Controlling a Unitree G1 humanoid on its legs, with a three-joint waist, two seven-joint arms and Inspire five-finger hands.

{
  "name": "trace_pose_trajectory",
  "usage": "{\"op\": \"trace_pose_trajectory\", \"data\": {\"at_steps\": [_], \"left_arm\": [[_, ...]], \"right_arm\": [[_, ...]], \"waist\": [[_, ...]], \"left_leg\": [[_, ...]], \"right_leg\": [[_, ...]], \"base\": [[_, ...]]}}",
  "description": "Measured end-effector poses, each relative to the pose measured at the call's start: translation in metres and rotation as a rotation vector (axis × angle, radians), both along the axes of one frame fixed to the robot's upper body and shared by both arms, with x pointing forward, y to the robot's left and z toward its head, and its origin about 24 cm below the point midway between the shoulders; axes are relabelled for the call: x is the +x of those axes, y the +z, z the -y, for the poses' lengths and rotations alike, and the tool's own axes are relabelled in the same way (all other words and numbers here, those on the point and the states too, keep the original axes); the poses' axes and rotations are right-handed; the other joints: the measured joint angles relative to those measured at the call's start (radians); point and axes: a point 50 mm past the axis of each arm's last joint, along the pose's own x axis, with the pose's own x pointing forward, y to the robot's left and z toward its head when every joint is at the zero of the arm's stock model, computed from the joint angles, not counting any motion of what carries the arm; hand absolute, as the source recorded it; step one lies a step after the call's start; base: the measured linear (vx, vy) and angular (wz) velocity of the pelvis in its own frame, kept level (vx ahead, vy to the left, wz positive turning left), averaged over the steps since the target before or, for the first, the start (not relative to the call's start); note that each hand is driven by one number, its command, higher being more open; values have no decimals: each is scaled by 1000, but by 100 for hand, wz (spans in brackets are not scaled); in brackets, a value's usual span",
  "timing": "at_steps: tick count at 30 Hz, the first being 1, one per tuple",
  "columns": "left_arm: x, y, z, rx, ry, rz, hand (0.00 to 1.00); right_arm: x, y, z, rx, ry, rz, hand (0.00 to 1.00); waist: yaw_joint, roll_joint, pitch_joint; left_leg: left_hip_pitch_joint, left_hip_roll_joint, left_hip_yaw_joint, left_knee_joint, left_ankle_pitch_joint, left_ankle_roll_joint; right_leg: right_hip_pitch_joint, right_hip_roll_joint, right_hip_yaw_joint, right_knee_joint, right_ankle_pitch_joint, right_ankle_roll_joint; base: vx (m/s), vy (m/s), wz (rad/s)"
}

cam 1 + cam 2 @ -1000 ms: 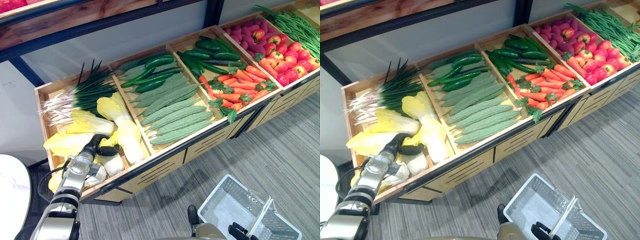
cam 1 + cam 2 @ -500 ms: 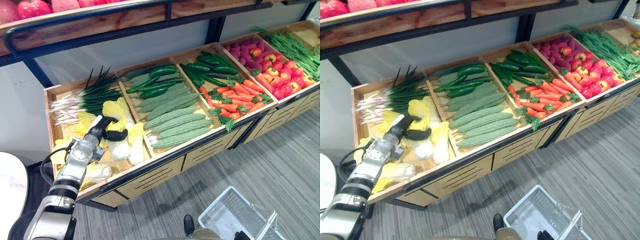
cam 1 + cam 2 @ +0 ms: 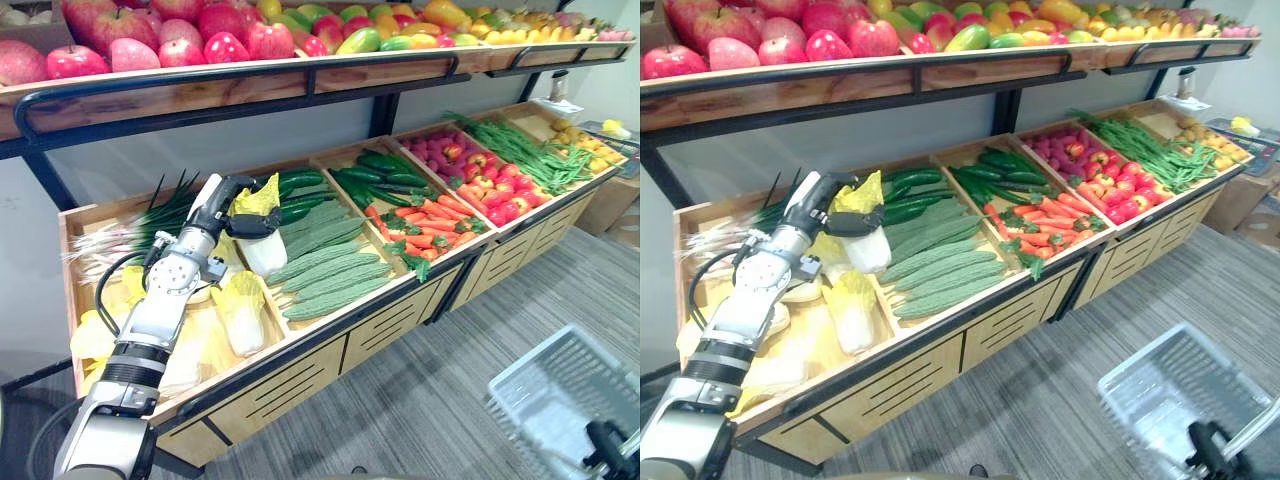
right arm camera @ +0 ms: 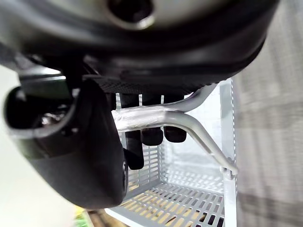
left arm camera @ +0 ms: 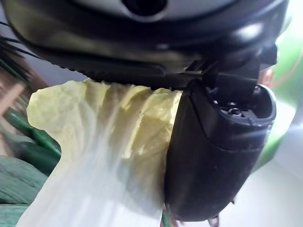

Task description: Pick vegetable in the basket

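The left hand (image 3: 224, 196), gripping a cabbage (image 3: 264, 248) by loose leaves, may drop it crossing to the distant basket (image 3: 560, 392) the right hand (image 4: 75, 151) clutches.

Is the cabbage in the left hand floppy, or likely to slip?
Probably stiff at its thick white base: the cabbage hangs from the left hand without sagging. Its thin yellow leaves look crushable, so it may slip.

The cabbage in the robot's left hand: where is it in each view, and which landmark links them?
Left eye view: cabbage upper left of centre, lifted in the left hand.
Right eye view: cabbage upper left, likewise lifted.
Left wrist view: cabbage close up, against the hand.
Right wrist view: right hand curled round the basket handle.
Landmark: green gourds beside it.
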Motion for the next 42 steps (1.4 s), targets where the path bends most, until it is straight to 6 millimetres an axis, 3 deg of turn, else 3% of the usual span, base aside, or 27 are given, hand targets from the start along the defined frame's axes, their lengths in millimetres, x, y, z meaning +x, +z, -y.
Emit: {"op": "trace_pose_trajectory", "data": {"at_steps": [2, 7, 13, 20, 29, 36, 42], "left_arm": [[-3, 11, 9, 3, -35, 47, 0], [-7, 29, 27, -9, -120, 135, 0], [-9, 32, 50, -159, -213, 174, 0], [-13, 31, 77, -293, -284, 209, 0], [-31, 59, 86, -360, -341, 387, 0], [-45, 80, 82, -353, -380, 503, 0], [-63, 103, 72, -294, -417, 634, 0]], "right_arm": [[15, 37, 15, -148, 49, 50, 0], [47, 92, 19, -371, 199, 138, 0], [93, 125, -6, -503, 501, 201, 0], [131, 135, -39, -560, 809, 201, 0], [169, 149, -79, -673, 1092, 178, 0], [194, 171, -99, -777, 1170, 229, 0], [208, 161, -115, -779, 1262, 183, 0]], "waist": [[-9, 0, -2], [-31, -1, -8], [-49, 2, -14], [-52, 3, -15], [-28, 8, -18], [4, 21, -30], [38, 27, -40]], "left_leg": [[8, -2, 22, 7, -7, -1], [27, -2, 64, 18, -18, -4], [46, -2, 115, 35, -34, -8], [67, -6, 146, 41, -37, -9], [67, -12, 137, 41, -33, -5], [58, -20, 101, 32, -25, 7], [58, -20, 78, 15, -13, 7]], "right_leg": [[-1, 8, 21, 3, 5, 6], [-5, 18, 64, 14, 9, 11], [-12, 36, 122, 27, 18, 25], [-11, 44, 159, 40, 25, 32], [-9, 35, 160, 39, 34, 36], [4, 15, 133, 31, 36, 38], [20, 9, 116, 7, 44, 37]], "base": [[-30, -13, -28], [-15, -4, -25], [-33, -20, -27], [-33, -23, -16], [-8, -10, 1], [-1, -13, 16], [5, -15, 10]]}}
